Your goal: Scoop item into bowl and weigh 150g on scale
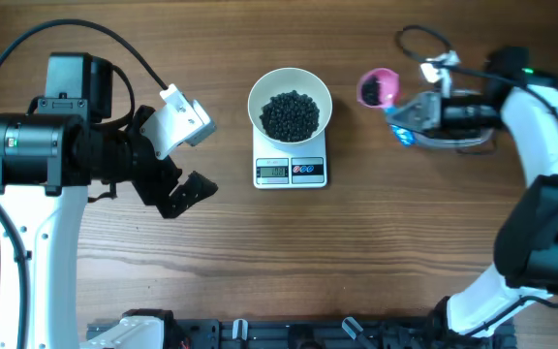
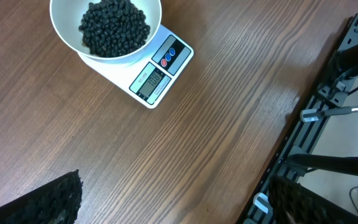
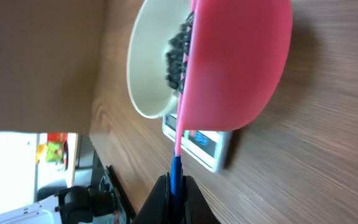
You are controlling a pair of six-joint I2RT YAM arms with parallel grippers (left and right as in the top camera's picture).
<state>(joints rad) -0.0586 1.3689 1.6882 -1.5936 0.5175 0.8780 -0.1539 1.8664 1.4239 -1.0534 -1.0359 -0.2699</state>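
- One left gripper (image 1: 194,155), jaws spread wide and empty, at 9 o'clock of the scale (image 1: 291,172).
- The item (image 1: 290,114): countless loose black beads heaped in one white bowl (image 1: 260,92) on the one scale. They are probably light and apt to roll, best moved by scoop, never pinched.
- One pink scoop (image 1: 377,87) at 3 o'clock of the bowl, with one right gripper (image 3: 176,186) pinching its blue handle (image 3: 176,167).
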